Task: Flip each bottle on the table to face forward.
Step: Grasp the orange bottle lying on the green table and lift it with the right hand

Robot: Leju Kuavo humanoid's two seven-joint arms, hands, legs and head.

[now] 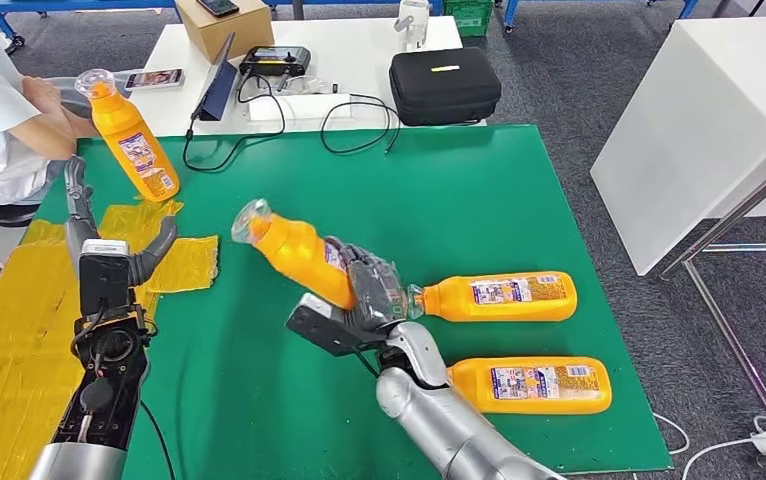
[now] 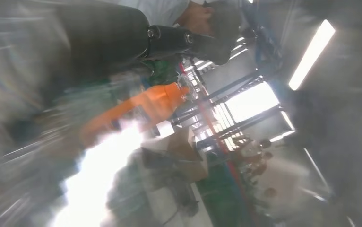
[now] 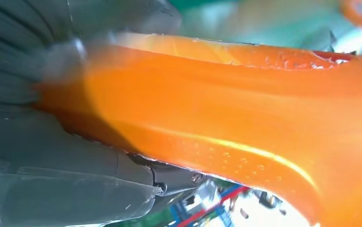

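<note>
Here right robot hand (image 1: 364, 290) grips orange bottle (image 1: 299, 255); label print unreadable.

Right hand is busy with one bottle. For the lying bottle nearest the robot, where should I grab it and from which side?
Take the nearest lying bottle across its broad labelled body, coming down from above. It lies flat on the green mat, cap pointing toward the right robot hand; the neck is narrower, and the other lying bottle sits just beyond.
</note>
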